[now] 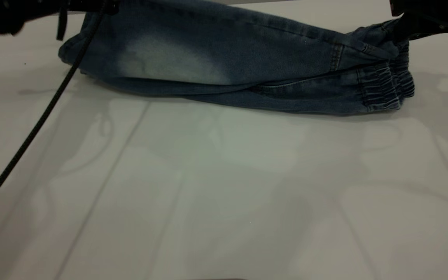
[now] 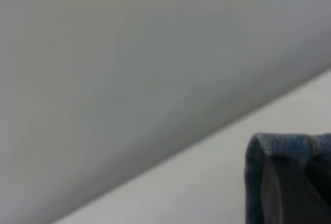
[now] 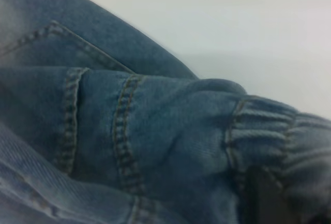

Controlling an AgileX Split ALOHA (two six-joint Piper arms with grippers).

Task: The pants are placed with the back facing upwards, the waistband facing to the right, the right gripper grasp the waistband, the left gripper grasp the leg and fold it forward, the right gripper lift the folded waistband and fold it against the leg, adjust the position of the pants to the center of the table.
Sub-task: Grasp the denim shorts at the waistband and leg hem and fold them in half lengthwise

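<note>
The pants (image 1: 224,62) lie folded lengthwise along the far side of the table (image 1: 224,186), one half lying on the other. The gathered waistband (image 1: 387,85) is at the right and the leg end (image 1: 76,50) at the left. My right gripper (image 1: 401,33) reaches in from the top right corner, opening on the upper layer of the waistband (image 3: 269,125); one dark finger (image 3: 266,198) is sunk in the denim. My left gripper (image 1: 91,6) sits at the top left over the leg end. In its wrist view, denim hem (image 2: 284,146) wraps a black finger (image 2: 282,193).
A thin black cable (image 1: 33,128) trails from the left arm diagonally down across the left of the table. The white tabletop stretches wide in front of the pants, showing only pale reflections.
</note>
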